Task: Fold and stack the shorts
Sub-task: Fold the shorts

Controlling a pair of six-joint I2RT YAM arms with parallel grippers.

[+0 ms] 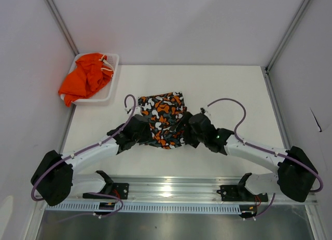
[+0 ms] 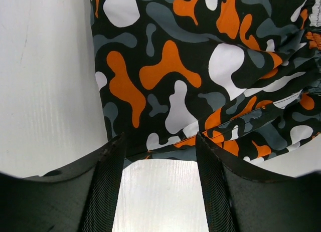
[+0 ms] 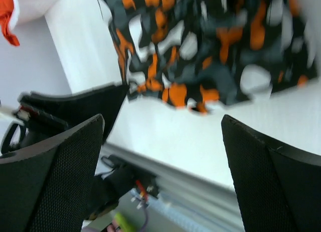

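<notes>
The patterned shorts [image 1: 163, 115] lie folded in a rumpled square at mid-table, in orange, black, white and grey blotches. They fill the left wrist view [image 2: 170, 66] and the top of the right wrist view [image 3: 210, 46]. My left gripper [image 1: 149, 135] is at their near left edge. It is open [image 2: 160, 139], its fingertips at the hem with bare table between the fingers. My right gripper [image 1: 188, 130] is at the near right edge and is wide open [image 3: 163, 119], holding nothing. The plain orange shorts [image 1: 85, 76] lie bunched in the basket, white drawstring showing.
The white mesh basket [image 1: 105, 97] stands at the table's back left corner against the wall. A metal rail [image 1: 166, 191] runs along the near edge between the arm bases. White walls enclose the table on three sides. The right wrist view is blurred.
</notes>
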